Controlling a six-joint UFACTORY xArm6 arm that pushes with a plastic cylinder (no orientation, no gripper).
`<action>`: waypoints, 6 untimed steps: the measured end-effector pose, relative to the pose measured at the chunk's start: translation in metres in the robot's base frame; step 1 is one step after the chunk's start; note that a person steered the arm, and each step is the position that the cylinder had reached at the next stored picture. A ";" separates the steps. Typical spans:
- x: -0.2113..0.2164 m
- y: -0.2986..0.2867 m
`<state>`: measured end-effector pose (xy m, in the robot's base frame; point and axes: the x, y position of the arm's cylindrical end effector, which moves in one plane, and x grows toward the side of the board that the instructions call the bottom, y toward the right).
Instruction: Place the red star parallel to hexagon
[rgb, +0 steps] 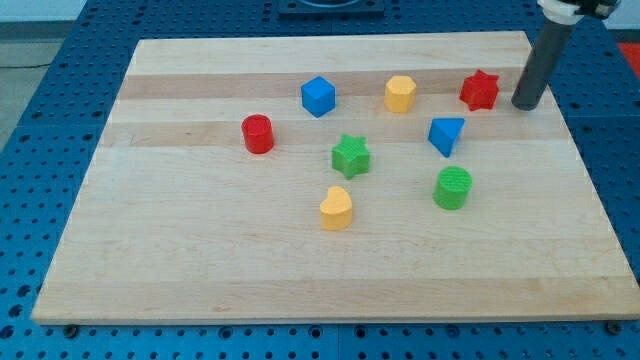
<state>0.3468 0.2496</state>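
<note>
The red star (480, 90) lies near the view's top right of the wooden board (200, 270). The yellow hexagon (400, 94) sits to its left, at about the same height in the view, with a gap between them. My tip (525, 104) is just right of the red star, close to it but apart from it, near the board's right edge. The rod rises from there to the view's top right corner.
A blue cube (318, 96) lies left of the hexagon. A red cylinder (258, 134) is further left. A green star (351, 156), a blue triangular block (446, 135), a green cylinder (453, 188) and a yellow heart (337, 209) lie in the middle.
</note>
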 end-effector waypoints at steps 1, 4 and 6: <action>0.000 -0.006; 0.000 -0.023; 0.000 -0.043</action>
